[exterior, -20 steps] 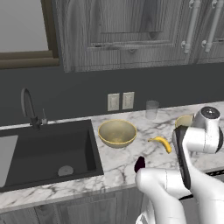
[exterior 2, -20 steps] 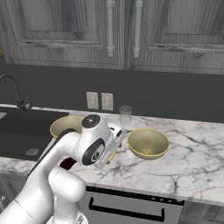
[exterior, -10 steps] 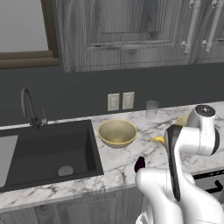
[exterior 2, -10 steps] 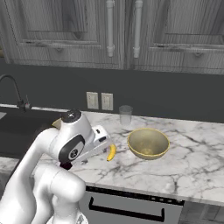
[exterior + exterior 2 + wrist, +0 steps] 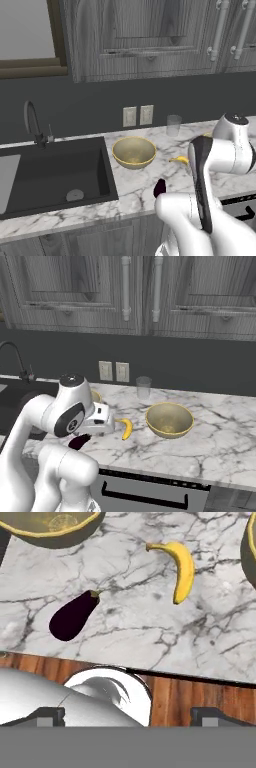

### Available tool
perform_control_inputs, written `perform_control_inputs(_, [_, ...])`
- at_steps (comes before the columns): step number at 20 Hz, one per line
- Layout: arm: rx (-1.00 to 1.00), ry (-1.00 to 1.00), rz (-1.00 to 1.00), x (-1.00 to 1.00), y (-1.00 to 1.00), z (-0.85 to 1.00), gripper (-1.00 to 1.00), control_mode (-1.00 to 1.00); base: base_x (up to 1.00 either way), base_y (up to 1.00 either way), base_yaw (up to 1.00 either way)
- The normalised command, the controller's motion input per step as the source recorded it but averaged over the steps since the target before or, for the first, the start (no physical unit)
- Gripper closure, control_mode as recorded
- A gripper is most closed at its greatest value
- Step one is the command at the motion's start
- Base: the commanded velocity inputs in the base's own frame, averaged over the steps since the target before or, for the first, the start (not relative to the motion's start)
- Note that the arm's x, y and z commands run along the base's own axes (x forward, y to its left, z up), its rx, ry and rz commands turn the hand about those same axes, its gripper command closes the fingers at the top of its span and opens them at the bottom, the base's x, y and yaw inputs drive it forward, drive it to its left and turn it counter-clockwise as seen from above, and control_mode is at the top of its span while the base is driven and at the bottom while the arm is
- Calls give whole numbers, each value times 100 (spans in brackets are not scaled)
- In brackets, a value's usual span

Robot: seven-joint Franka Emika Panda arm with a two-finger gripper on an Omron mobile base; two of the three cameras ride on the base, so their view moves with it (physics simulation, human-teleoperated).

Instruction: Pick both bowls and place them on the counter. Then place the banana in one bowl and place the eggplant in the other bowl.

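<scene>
Two tan-yellow bowls stand on the marble counter (image 5: 220, 446). One bowl (image 5: 133, 151) is beside the sink, the other bowl (image 5: 169, 419) sits right of the banana (image 5: 126, 427). The curved yellow banana (image 5: 182, 569) and the dark purple eggplant (image 5: 74, 615) both lie on bare counter (image 5: 130, 627) between the bowls. The eggplant (image 5: 78, 441) is close to the front edge. My gripper (image 5: 130, 716) is open and holds nothing. It looks down over the counter's front edge, with the eggplant ahead to the left and the banana ahead to the right. In the left base view my arm hides most of the banana (image 5: 179, 160).
A clear glass (image 5: 143, 387) stands at the back by the wall, behind the banana. The black sink (image 5: 50, 175) with its faucet (image 5: 32, 122) lies left of the bowls. Grey cabinets hang overhead. An oven front (image 5: 150, 491) sits under the counter.
My hand has drawn back slightly from the right bowl and the banana. The fingers have stayed open. Bowls, banana and eggplant have not moved.
</scene>
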Motion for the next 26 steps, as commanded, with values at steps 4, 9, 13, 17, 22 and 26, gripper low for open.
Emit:
perform_control_inputs(4, [26,-6,-49,-35,34,0,-100,-100,0,0,0])
perform_control_inputs(9, [12,-8,-45,-5,37,-7,-100,-100,0,0,0])
perform_control_inputs(13, [0,-3,-33,33,52,-22,-100,-100,0,0,0])
perform_control_inputs(17, [-6,0,-25,46,50,-44,-100,-100,0,0,0])
perform_control_inputs(22, [-6,0,-8,18,12,-43,-100,-100,0,0,0])
perform_control_inputs(26, [-2,0,0,2,0,-39,-100,-100,0,0,0])
